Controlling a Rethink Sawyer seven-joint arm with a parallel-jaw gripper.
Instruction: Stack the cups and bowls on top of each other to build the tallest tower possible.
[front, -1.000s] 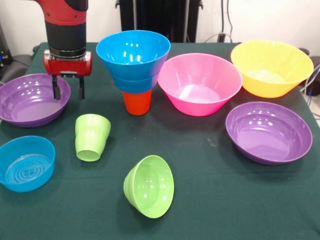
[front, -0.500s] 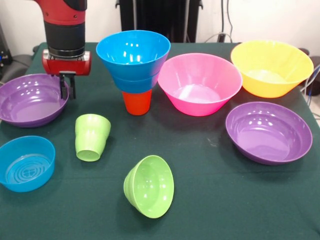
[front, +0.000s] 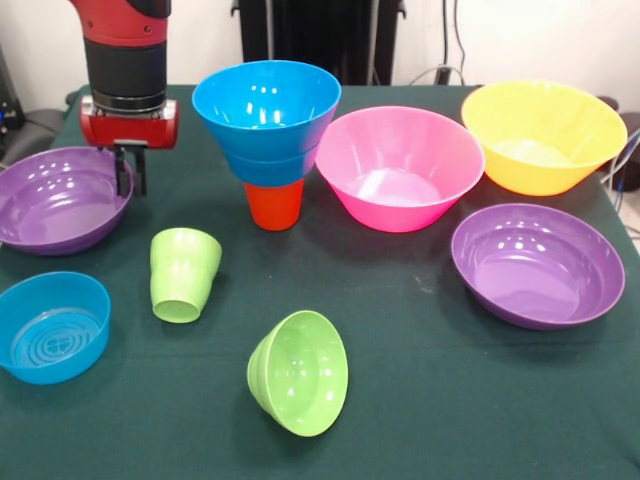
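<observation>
An orange cup (front: 273, 205) stands mouth up at the table's middle back. Two nested blue bowls (front: 266, 110) sit on it as a funnel-shaped tower. My gripper (front: 130, 188) is left of the tower, shut on the right rim of the left purple bowl (front: 55, 200). The lime green cup (front: 182, 272) rests tilted in front of that bowl. A small lime green bowl (front: 298, 372) lies on its side near the front. A third blue bowl (front: 50, 325) sits upright at the front left.
A large pink bowl (front: 398, 165) stands right of the tower, close to it. A yellow-orange bowl (front: 543, 135) is at the back right. The second purple bowl (front: 537, 265) sits in front of the yellow-orange one. The green tablecloth (front: 450, 400) covers the table.
The fingers, open a second ago astride the purple bowl's right rim, have closed on it. The gripper has risen slightly and the bowl's rim has shifted a little left.
</observation>
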